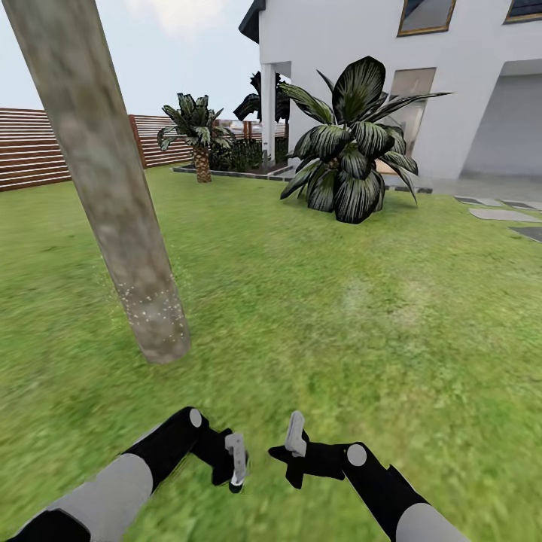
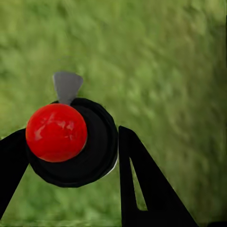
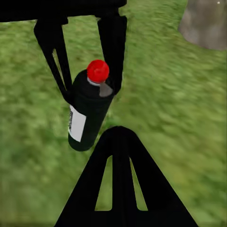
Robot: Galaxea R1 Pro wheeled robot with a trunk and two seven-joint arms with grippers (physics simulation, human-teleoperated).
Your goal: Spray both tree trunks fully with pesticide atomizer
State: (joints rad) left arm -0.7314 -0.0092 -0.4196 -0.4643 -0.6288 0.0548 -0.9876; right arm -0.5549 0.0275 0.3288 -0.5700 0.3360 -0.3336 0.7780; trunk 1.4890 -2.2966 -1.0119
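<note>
Atomizer (image 2: 71, 142) being gripped by our left gripper (image 2: 71, 156).
We are facing the speckled tree trunk (image 1: 113, 196) at left of frame; our right gripper is empty.

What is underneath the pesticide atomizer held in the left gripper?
Under the pesticide atomizer, clamped by the left gripper, lies only blurred green grass. The bottle's base hangs above it; the patch directly beneath is hidden by the bottle.
</note>
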